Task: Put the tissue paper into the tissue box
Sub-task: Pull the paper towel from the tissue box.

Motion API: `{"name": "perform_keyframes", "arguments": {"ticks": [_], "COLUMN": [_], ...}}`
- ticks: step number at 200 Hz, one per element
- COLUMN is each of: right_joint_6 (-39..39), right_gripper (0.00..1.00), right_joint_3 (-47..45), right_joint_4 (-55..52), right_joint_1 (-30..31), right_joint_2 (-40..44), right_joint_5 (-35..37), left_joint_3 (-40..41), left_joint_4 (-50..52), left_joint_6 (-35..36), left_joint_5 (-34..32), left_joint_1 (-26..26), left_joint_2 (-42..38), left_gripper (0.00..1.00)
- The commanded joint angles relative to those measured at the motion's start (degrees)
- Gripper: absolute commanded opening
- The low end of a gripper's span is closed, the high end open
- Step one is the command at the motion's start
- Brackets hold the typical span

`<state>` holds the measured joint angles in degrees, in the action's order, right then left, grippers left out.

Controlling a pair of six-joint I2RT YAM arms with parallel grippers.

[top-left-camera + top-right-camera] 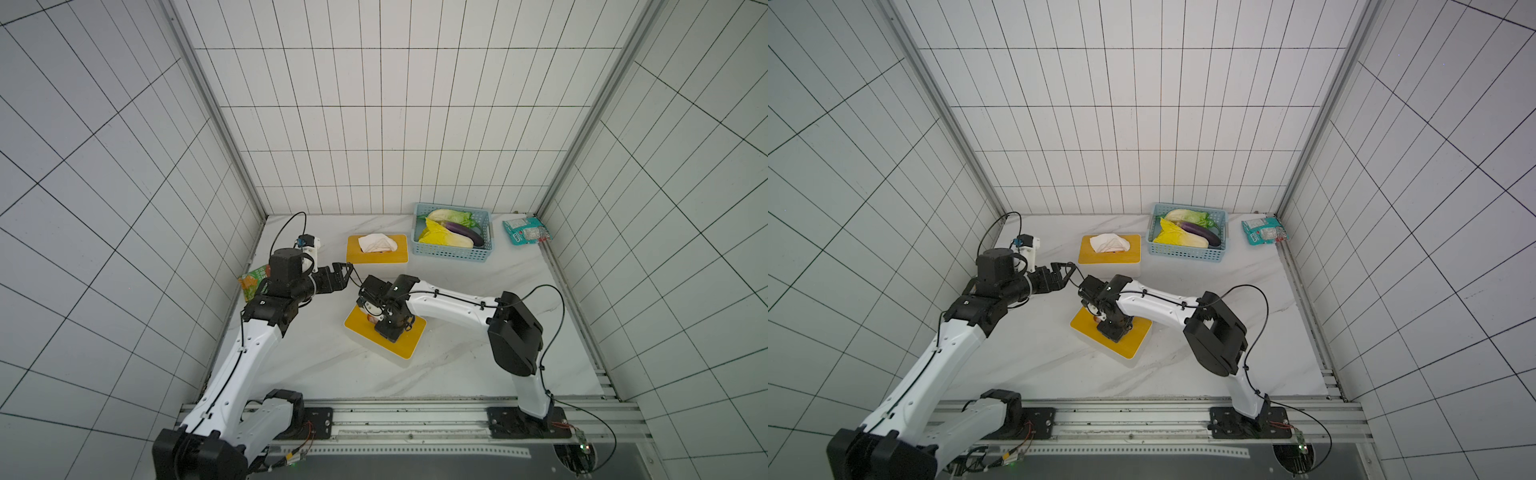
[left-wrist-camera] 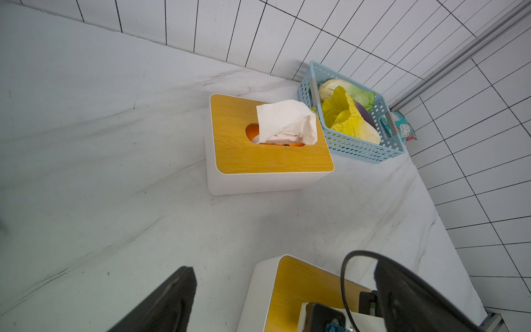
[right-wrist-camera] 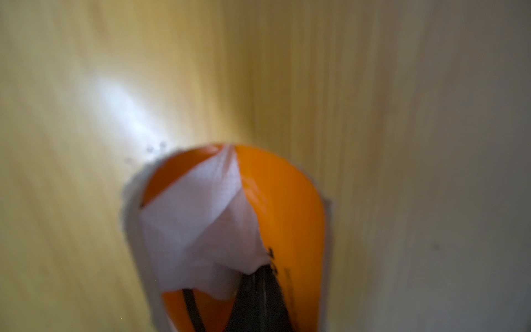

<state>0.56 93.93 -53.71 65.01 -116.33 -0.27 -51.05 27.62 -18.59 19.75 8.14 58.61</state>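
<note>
Tissue paper [image 3: 201, 224]: likely light, limp, tearable; pinch a fold. Right fingers [image 3: 258, 296] clenched on it; left fingers [image 2: 161, 304] spread, empty.

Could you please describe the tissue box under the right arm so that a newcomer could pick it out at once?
On the white marble table stand two bamboo-lidded tissue boxes. The near tissue box lies askew mid-table, beneath the right end effector. The far tissue box beside the blue basket has a white tissue billowing from its slot; this one has none sticking up.
</note>
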Motion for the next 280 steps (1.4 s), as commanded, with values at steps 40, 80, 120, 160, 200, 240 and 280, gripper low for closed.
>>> {"name": "perform_keyframes", "arguments": {"ticks": [40,80,120,160,200,240,280], "right_joint_6": [3.2,3.3,3.0,2.9,2.9,3.0,2.5], "right_gripper": [0.00,0.00,0.00,0.00,0.00,0.00,0.30], "right_joint_3": [0.7,0.8,0.6,0.4,-0.1,-0.9,-1.9], "right_joint_4": [1.7,2.8,2.7,2.8,3.5,4.6,5.3], "right_joint_1": [0.6,0.5,0.6,0.5,0.5,0.4,0.4], "right_joint_2": [5.7,8.7,9.6,11.2,12.9,14.9,17.5], "right_joint_5": [1.4,1.4,1.9,1.9,1.8,2.1,0.8], "left_joint_3": [0.6,0.6,0.6,0.5,0.7,0.7,0.7], "left_joint_4": [-1.6,-1.7,-1.7,-1.9,-1.9,-1.9,-1.9], "left_joint_6": [0.0,-0.1,-0.2,-0.3,-0.3,-0.3,-0.3], "left_joint_5": [-0.1,-0.1,0.0,0.0,-0.1,-0.3,-0.5], "left_joint_1": [-0.2,-0.2,-0.2,-0.3,-0.4,-0.5,-0.6], "left_joint_2": [-1.0,-0.9,-0.7,-0.8,-0.9,-1.2,-1.5], "left_gripper": [0.95,0.95,0.95,0.95,0.95,0.95,0.95]}}
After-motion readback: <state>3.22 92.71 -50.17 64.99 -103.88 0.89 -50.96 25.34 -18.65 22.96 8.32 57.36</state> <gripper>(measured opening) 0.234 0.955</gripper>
